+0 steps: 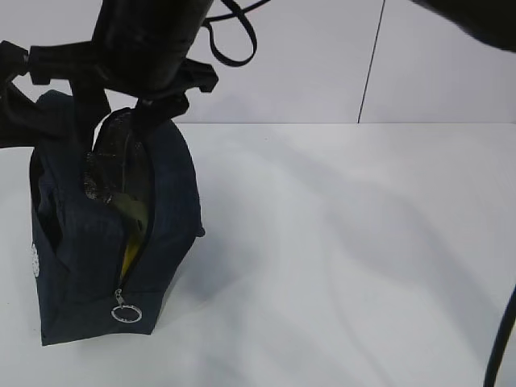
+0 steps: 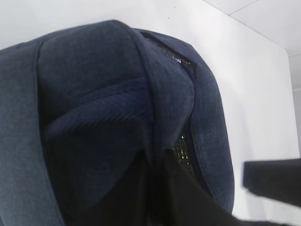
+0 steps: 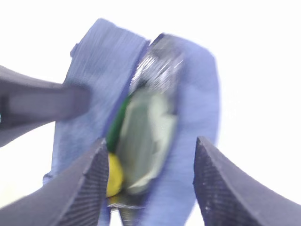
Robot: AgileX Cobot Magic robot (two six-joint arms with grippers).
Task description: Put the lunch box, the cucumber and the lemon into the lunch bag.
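Note:
The navy lunch bag (image 1: pixel 81 266) stands at the table's left with its top zipper open. My left gripper (image 1: pixel 149 101) is above it, shut on the fabric at the bag's (image 2: pixel 94 70) top edge, where its dark fingers (image 2: pixel 156 151) pinch the folded rim. Looking down into the bag (image 3: pixel 193 94), I see the lunch box (image 3: pixel 146 136) with its pale green lid, the cucumber (image 3: pixel 120 120) as a green strip beside it and the lemon (image 3: pixel 114 174) below that. The lemon (image 1: pixel 131 250) also shows through the opening. My right gripper (image 3: pixel 151 140) hangs open above the opening, holding nothing.
The silver ring zipper pull (image 1: pixel 124 312) hangs at the bag's near lower end. The white table (image 1: pixel 347 258) stretches to the right of the bag. The right arm (image 1: pixel 476 20) crosses the top right corner, and a black cable (image 1: pixel 500 347) hangs at the right edge.

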